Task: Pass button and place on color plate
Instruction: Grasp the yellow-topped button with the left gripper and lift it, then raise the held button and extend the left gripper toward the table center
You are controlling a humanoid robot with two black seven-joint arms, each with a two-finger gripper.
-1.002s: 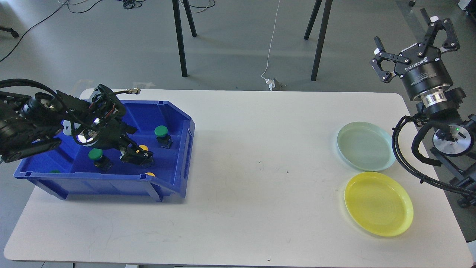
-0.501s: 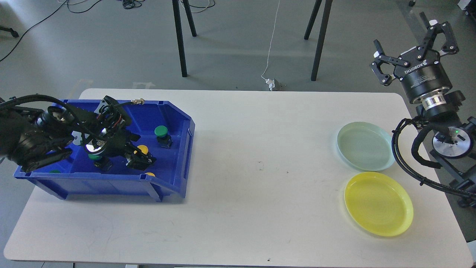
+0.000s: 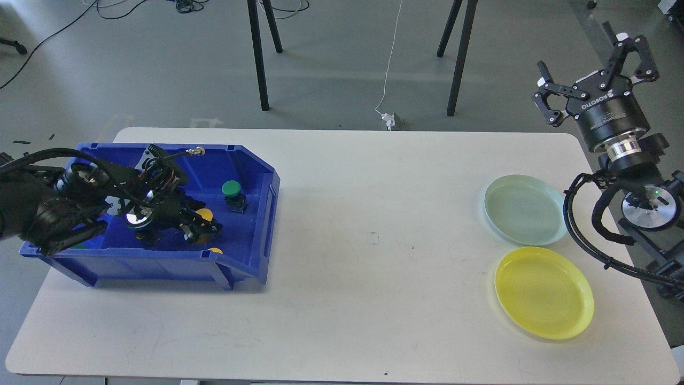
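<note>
A blue bin [image 3: 270, 195] at the table's left holds several push buttons. A green button [image 3: 231, 189] stands near its right wall. A yellow button [image 3: 204, 215] sits mid-bin, and another yellow one [image 3: 216, 250] peeks over the front wall. My left gripper [image 3: 200, 230] is low inside the bin, right at the mid-bin yellow button; its dark fingers cannot be told apart. My right gripper [image 3: 590, 72] is open and empty, held high beyond the table's far right corner. A pale green plate [image 3: 525, 209] and a yellow plate [image 3: 543, 292] lie at the table's right.
My left arm covers the bin's left half and hides other buttons there. A white table [image 3: 374, 267] carries everything. Black stand legs [image 3: 259, 59] and a white cable are on the floor behind it.
My left gripper has sunk lower into the bin, onto the mid-bin yellow button. My right gripper has barely shifted.
</note>
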